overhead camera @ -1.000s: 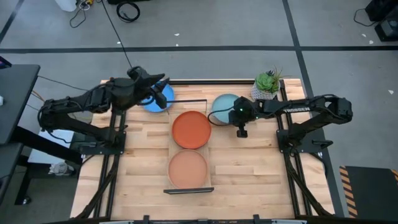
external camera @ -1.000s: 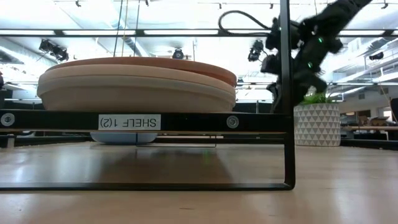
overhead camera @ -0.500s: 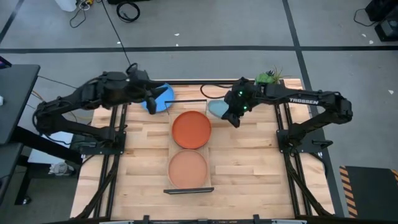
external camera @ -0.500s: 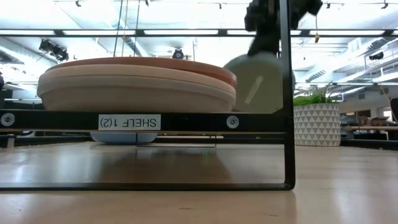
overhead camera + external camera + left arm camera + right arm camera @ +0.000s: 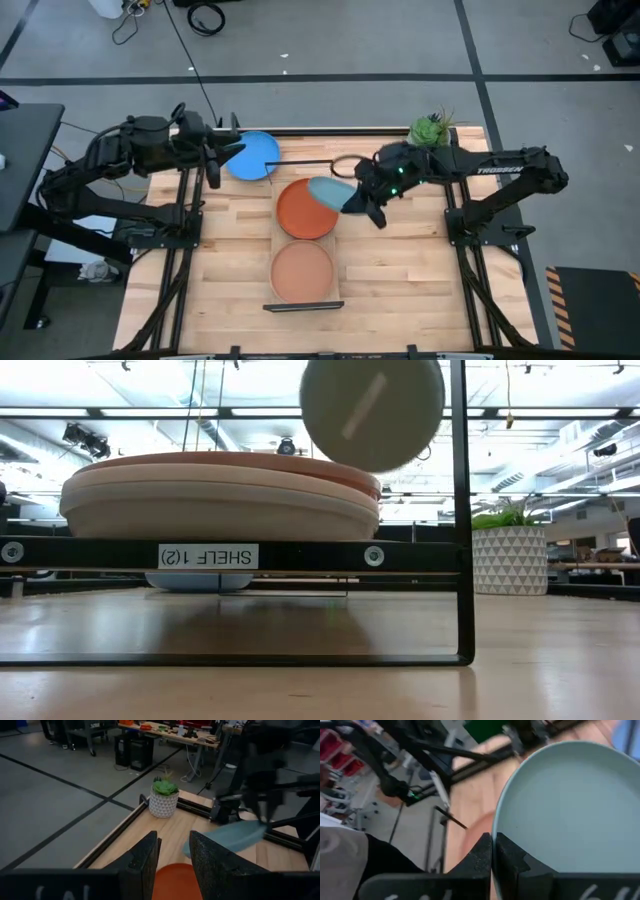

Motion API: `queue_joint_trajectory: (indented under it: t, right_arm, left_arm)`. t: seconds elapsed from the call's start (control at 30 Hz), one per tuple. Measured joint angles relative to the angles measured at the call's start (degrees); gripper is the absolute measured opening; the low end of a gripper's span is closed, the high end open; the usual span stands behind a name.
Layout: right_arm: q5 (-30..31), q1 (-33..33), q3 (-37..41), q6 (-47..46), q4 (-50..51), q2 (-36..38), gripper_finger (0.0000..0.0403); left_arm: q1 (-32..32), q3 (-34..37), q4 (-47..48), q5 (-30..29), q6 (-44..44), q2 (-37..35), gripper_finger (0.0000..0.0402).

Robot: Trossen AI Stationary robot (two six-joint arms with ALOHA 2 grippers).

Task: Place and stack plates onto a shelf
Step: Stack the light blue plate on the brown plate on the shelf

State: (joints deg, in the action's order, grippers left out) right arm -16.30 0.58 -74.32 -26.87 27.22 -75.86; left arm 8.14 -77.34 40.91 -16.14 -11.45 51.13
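My right gripper (image 5: pixel 362 197) is shut on the light blue plate (image 5: pixel 326 190), which hangs tilted over the far right part of the orange plate (image 5: pixel 303 212). The orange plate and the terracotta plate (image 5: pixel 302 270) lie on the shelf (image 5: pixel 280 240). In the low view the light blue plate (image 5: pixel 372 410) shows its underside high above the shelf's near frame (image 5: pixel 300 555). The bright blue plate (image 5: pixel 253 155) lies flat on the table, left of the shelf's far end. My left gripper (image 5: pixel 214 165) is open, just left of that plate and apart from it. My right gripper pinches the light blue plate's rim (image 5: pixel 494 832) between its two fingers, one on the upper face and one beneath. The fingers (image 5: pixel 481 856) come from the table's right side. The plate is lifted clear and tilted, with its free side toward the table's left.
A white plant pot (image 5: pixel 429 135) stands at the table's far right corner, behind my right arm. Thin black wire frames (image 5: pixel 462 510) stand at the shelf's ends. Bare tabletop (image 5: pixel 400 265) lies to the right and left of the shelf.
My right gripper has lifted the light blue plate from the table beside the plant pot and carried it up and toward the table's left, tilted, until it is over the orange plate. My left gripper has drawn back toward the table's left edge, leaving the bright blue plate flat.
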Motion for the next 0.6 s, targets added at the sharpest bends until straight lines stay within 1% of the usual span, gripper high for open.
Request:
queue_joint_trajectory:
  t: [0.07, 0.13, 0.2, 0.27, 0.4, 0.5, 0.6]
  right_arm:
    - [2.84, 3.09, -0.04, -0.21, -3.24, -0.75, 0.0016]
    - [5.19, 5.94, -0.02, -1.01, -5.19, -2.01, 0.0016]
    - [7.01, 8.59, -0.02, -2.64, -9.78, -4.08, 0.0016]
    - [7.69, 10.92, -0.01, -4.29, -12.89, -6.89, 0.0016]
    - [8.7, 15.01, -0.11, -6.07, -20.01, -13.15, 0.0016]
    - [9.1, 17.14, -2.78, -5.21, -19.41, -17.57, 0.0016]
    - [9.23, 18.59, -6.27, -1.96, -18.19, -21.52, 0.0016]
  left_arm:
    - [0.0, 0.0, 0.04, 0.74, -1.38, -0.08, 0.0121]
    - [0.0, 0.0, 0.12, 2.6, -2.14, -0.15, 0.0121]
    - [0.0, 0.0, 0.1, 5.01, -2.42, -0.25, 0.0121]
    - [-0.02, 0.0, 0.14, 7.58, -2.77, -0.19, 0.0121]
    - [-0.02, 0.0, 0.84, 10.56, -2.96, -0.28, 0.0121]
    - [-0.02, 0.0, 1.16, 11.96, -4.34, -0.57, 0.0121]
    - [-0.02, 0.0, 1.58, 12.39, -4.82, -1.03, 0.0121]
